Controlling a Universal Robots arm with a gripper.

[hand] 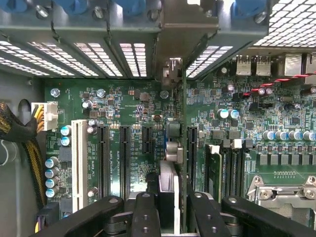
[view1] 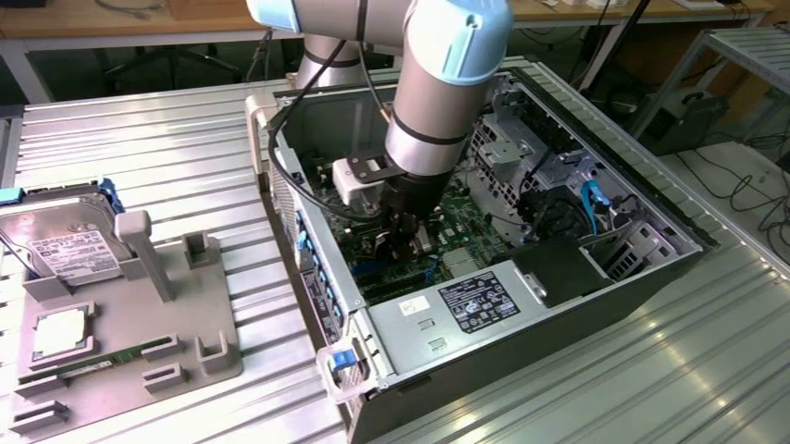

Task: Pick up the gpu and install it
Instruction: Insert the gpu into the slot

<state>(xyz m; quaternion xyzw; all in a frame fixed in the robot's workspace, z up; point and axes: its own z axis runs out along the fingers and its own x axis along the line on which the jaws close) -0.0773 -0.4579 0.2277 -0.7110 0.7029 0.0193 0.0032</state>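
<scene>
A single robot arm reaches down into an open computer case [view1: 309, 268] that lies on its side on a ribbed metal bench [view1: 148, 148]. The gripper [hand: 168, 205] is closed on the gpu [hand: 169, 148], which it holds edge-on, so that in the wrist view the card appears as a thin upright plate running straight out from between the black fingers [hand: 145, 212]. The card's silver bracket end [hand: 171, 69] sits farthest from the gripper, close against the slotted rear wall of the case. Directly beneath the gripper lies the green motherboard [hand: 133, 106], and the card's long axis runs parallel to the black expansion slots [hand: 124, 153], which lie just to either side of it. Whether the card's lower edge already touches a slot cannot be told. In the exterior view the gripper [view1: 408, 242] hangs just above the board, deep inside the case, near the grey power supply [view1: 457, 310].
</scene>
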